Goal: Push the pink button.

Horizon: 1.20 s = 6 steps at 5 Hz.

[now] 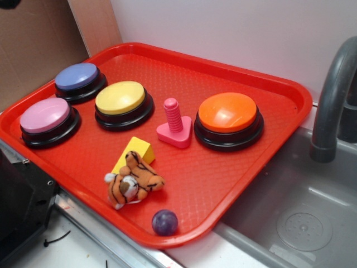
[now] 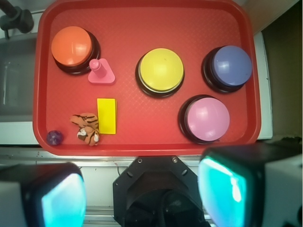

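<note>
Taking the red tray as the landmark and reading the exterior view from its left edge: the pink button, a smooth mauve dome on a black round base, sits in the tray's left corner, untouched. Just behind it is the purple-blue button, then the yellow button, a pink threaded peg on a triangular foot, and the orange button. Along the tray's front edge lie a yellow wedge block, a soft striped tiger toy and a small purple ball.

The end effector hangs well above the tray's near edge in the wrist view, its two teal-padded fingers spread wide and holding nothing.

The risk, as I judge it: the four domes are identical in shape and closely set, so a slightly off descent could land on the yellow or purple-blue neighbour. The glossy curved top might also let an open finger slide off toward the tray's textured floor
</note>
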### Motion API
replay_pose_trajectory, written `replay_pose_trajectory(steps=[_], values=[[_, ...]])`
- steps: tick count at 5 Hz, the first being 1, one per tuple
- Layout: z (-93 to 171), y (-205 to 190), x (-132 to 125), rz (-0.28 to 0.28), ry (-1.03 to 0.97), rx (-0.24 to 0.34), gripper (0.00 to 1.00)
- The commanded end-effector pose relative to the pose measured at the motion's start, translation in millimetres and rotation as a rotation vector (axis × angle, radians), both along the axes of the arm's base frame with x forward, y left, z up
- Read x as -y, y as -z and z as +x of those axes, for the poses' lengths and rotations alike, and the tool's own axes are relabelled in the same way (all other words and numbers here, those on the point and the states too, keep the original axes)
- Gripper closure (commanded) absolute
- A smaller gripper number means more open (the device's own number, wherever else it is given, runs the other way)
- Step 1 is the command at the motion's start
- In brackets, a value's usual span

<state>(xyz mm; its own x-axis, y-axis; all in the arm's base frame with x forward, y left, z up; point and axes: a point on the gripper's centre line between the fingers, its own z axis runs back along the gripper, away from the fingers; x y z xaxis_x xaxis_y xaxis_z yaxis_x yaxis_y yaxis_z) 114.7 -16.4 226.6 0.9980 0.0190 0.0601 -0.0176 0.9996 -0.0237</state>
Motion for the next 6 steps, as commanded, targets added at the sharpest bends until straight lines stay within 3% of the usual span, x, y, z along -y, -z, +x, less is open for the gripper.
replay_pose_trajectory(steps=[1, 2, 4, 5, 6], values=[[43.8, 88.9, -63.2, 0.092, -0.026, -0.032, 0.0], [37.8, 109.0, -80.9, 0.093, -0.018, 0.039, 0.0], [28.6, 156.2, -118.3, 0.055, -0.076, -0.015, 0.0], [36.4, 173.5, -113.5, 0.069, -0.044, -0.067, 0.0], [38.0, 182.9, -106.5, 0.127, -0.021, -0.122, 0.0]])
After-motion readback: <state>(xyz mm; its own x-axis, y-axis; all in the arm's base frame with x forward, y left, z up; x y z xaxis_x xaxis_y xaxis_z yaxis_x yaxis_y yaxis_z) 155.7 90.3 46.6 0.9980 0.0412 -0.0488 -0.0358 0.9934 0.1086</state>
